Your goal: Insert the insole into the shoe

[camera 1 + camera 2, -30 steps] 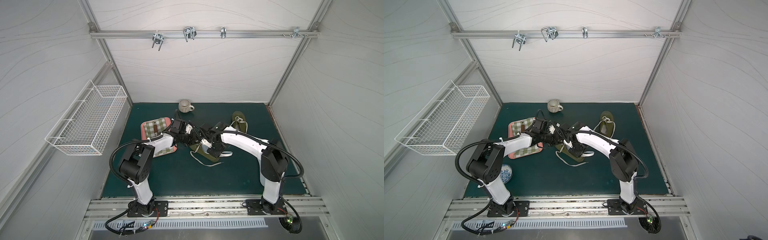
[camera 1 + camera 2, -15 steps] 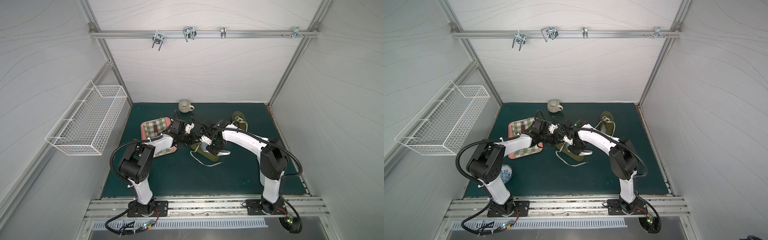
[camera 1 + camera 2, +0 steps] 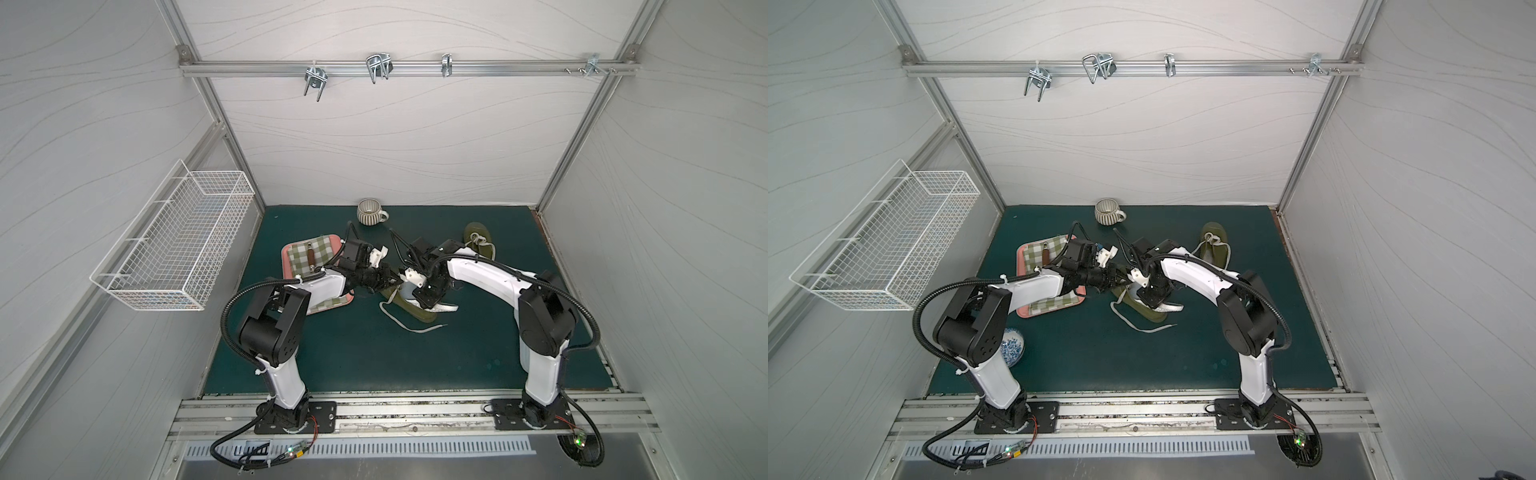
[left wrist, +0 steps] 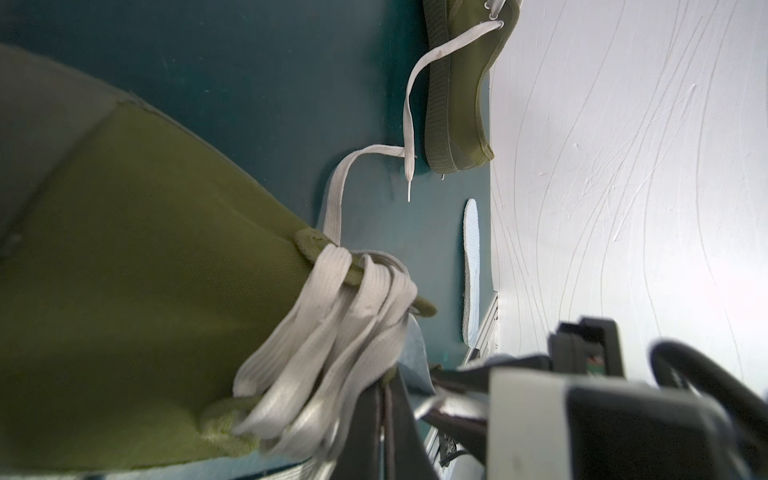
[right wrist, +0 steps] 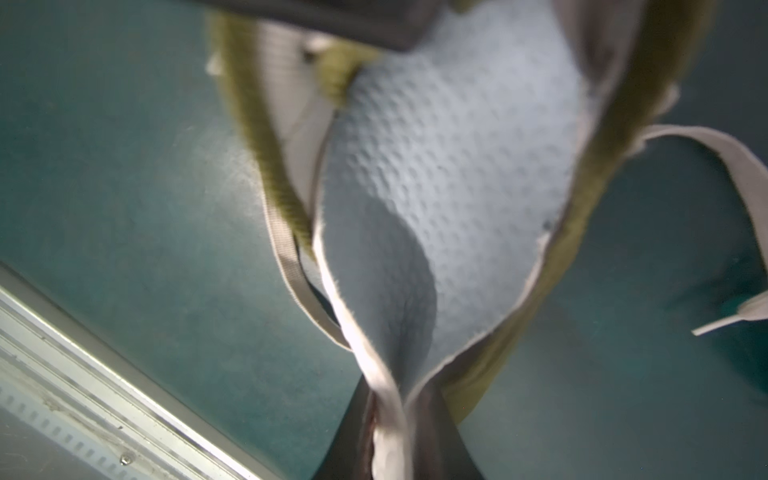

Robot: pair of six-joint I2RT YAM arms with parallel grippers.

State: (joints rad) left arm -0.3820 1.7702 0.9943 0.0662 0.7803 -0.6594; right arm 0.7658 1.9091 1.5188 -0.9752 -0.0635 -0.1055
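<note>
Here the olive shoe [image 3: 411,309] lies mid-way on the green surface [image 3: 374,357], near the pink tray [image 3: 284,262] and between the two arms. The pale dotted insole [image 5: 449,145] sits partly inside it. One end of the insole curls up out of the opening, where the right fingers [image 5: 436,449] pinch its white edge. The left fingers [image 4: 399,424] are closed at the laced side of the shoe's opening, gripping it there. A loose lace [image 3: 405,326] trails over the surface. A second olive shoe [image 3: 478,245] lies well apart, toward the back.
</note>
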